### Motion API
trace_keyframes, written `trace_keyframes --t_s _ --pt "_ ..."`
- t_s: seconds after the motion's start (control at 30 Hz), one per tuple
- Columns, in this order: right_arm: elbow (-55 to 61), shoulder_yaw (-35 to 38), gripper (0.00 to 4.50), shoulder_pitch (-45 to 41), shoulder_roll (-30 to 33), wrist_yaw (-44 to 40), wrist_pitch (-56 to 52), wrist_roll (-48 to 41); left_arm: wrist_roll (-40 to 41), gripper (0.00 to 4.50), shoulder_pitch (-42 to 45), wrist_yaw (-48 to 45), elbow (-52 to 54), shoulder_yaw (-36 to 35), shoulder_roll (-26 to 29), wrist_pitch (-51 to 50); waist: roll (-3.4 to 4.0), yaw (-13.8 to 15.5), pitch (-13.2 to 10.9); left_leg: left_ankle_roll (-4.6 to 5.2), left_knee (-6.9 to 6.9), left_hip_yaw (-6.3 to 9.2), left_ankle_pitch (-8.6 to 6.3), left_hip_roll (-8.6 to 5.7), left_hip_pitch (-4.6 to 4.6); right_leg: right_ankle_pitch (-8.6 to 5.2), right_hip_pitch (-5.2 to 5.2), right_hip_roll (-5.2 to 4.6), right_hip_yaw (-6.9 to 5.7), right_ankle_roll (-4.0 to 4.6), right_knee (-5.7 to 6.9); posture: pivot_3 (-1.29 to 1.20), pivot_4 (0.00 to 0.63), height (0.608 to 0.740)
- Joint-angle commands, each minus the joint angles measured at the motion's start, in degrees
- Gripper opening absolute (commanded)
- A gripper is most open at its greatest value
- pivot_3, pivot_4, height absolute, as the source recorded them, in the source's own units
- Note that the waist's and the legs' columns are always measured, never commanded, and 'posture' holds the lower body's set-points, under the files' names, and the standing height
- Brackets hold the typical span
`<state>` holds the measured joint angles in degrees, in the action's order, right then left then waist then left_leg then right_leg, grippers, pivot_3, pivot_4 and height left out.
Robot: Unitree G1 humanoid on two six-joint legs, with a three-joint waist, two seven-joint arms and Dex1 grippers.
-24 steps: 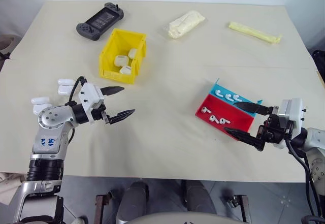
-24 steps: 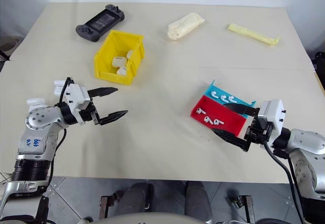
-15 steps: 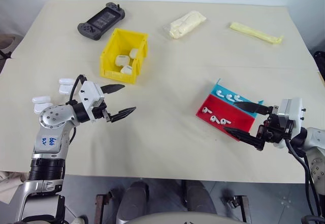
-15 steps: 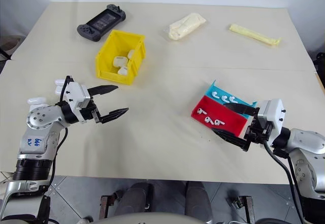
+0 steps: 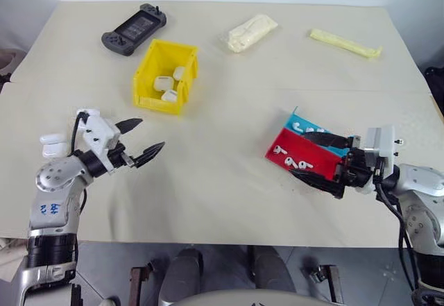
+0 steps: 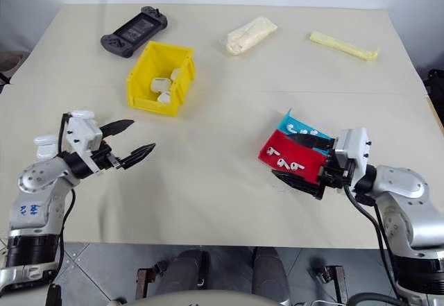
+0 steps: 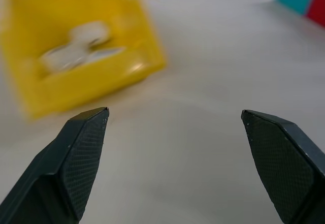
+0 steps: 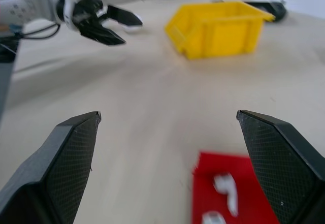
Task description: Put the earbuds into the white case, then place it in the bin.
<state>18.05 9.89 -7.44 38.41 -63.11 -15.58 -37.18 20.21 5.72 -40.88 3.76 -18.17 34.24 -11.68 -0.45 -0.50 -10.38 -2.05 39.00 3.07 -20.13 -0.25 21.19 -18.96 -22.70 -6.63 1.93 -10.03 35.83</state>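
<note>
The earbuds [image 5: 300, 161] lie in the red and blue tray [image 5: 283, 142], near right. Judged light, glossy, slippery: pinch across the stem. Right gripper [image 5: 313, 157] straddles the tray, fingers apart, empty. Left gripper [image 5: 137, 141], near left, fingers apart, empty, beside white cases [image 5: 53, 139]. The bin [image 5: 143, 84] sits far left.

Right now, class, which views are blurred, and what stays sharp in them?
Left wrist view: the yellow bin is smeared, the black fingertips crisp. Right wrist view: the earbuds on the red tray are soft. Head views: sharp throughout.
</note>
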Motion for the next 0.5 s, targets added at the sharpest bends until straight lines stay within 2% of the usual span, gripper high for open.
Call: trace_keyframes --t_s 0.03,0.2,0.37,0.5 --pt "3.08 -2.67 4.50 -2.12 -2.50 0.38 1.20 -0.78 1.95 4.44 -7.23 8.72 9.09 -6.79 -2.40 -6.28 0.00 0.04 0.00 -0.01 0.00 0.03 -0.02 0.00 0.00 0.00 0.00 -0.01 0.01 0.00 0.00 0.00 0.150 0.740" --pt "3.48 -9.06 4.50 -6.06 -6.77 -1.34 5.04 2.35 0.90 4.44 -18.70 20.18 17.02 -14.91 -6.83 -15.93 -0.01 0.33 0.01 -0.04 0.01 0.07 -0.03 0.00 0.01 0.01 -0.01 -0.01 -0.01 0.01 -0.07 0.00 0.150 0.740" --pt "2.99 -10.02 4.50 -7.06 -8.06 -1.34 5.94 2.24 4.62 4.44 -22.68 25.85 20.16 -22.24 -10.97 -20.81 -0.04 0.65 0.02 -0.04 0.01 0.18 -0.03 -0.06 0.01 0.00 0.03 -0.04 -0.07 0.06 -0.21 0.00 0.150 0.740" --pt "2.33 -9.97 4.50 -7.45 -7.83 -1.88 5.72 2.17 4.89 4.44 -22.72 26.01 20.26 -23.06 -9.52 -22.17 -0.04 0.54 0.03 -0.07 0.01 0.18 -0.05 -0.04 0.00 -0.01 0.03 -0.02 -0.08 0.09 -0.22 0.00 0.150 0.740"
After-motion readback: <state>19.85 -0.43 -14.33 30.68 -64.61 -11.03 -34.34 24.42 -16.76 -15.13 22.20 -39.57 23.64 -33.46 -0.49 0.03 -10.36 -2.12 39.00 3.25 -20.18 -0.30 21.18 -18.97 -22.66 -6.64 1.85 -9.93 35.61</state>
